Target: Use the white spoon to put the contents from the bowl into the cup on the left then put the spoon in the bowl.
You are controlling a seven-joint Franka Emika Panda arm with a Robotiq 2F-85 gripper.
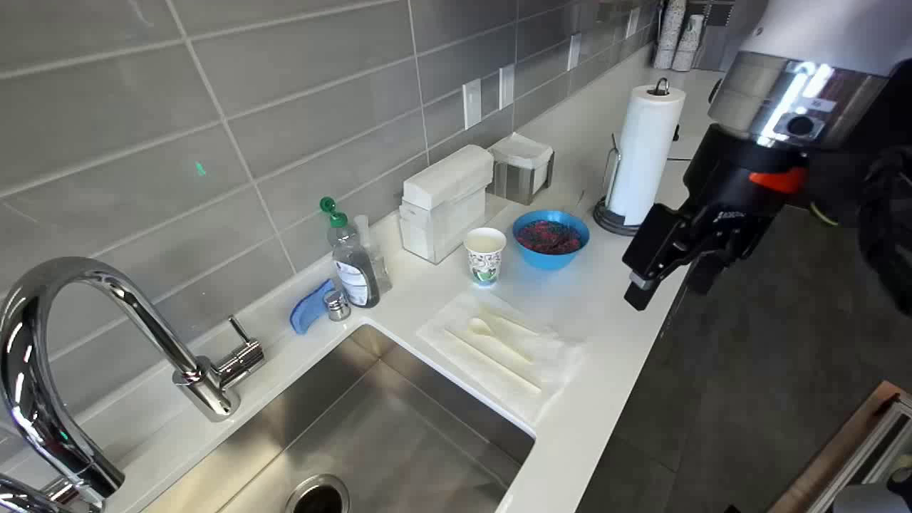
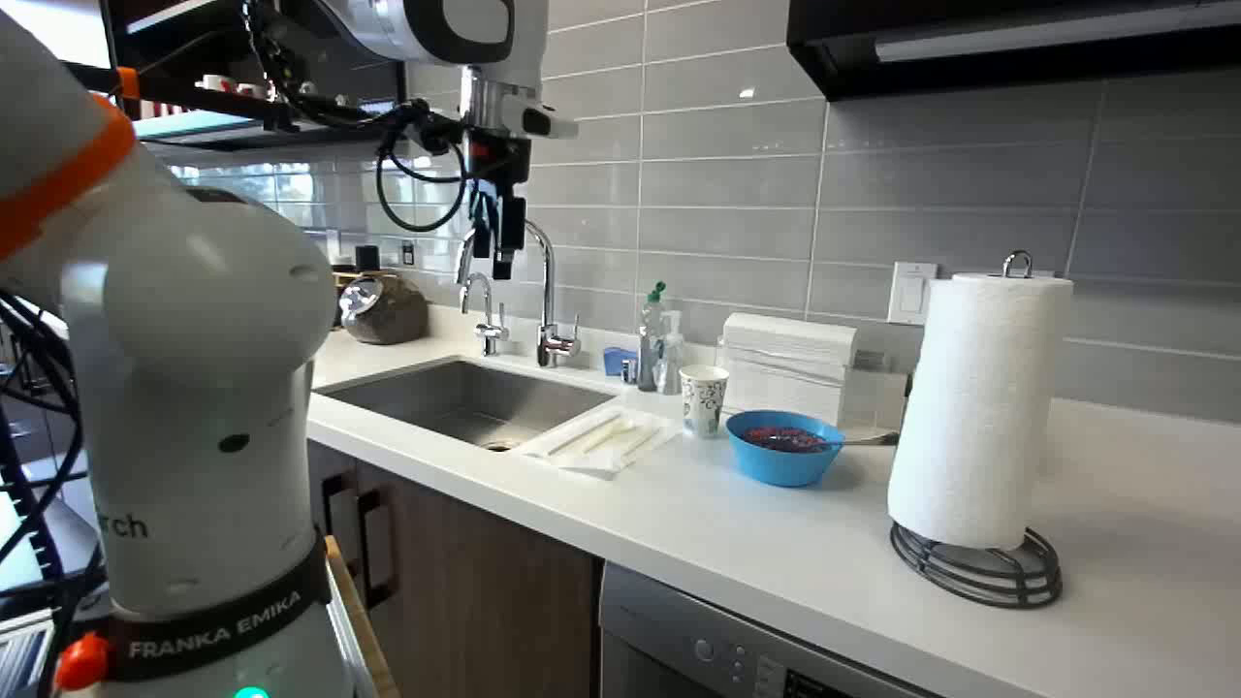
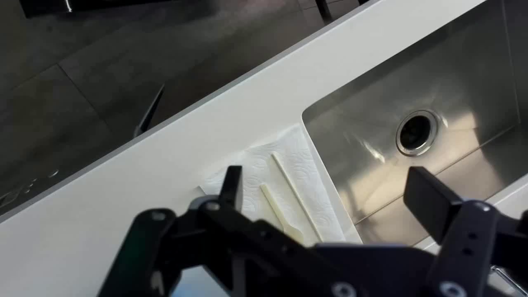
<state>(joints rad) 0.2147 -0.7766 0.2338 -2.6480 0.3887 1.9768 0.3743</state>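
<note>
Sinkside counter (image 1: 613,335) holds one bowl (image 1: 545,261), cup (image 1: 485,262), white spoon (image 1: 499,339).

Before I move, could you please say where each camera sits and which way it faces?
An exterior view: high by the sink, facing down along the counter; shows the hand and wrist.
An exterior view: near the paper-towel roll, facing the sink and tiled wall; shows the arm and hand.
Wrist view: on the wrist, facing down toward the white spoon; shows both fingers.
Both exterior views share the bowl and cup.
</note>
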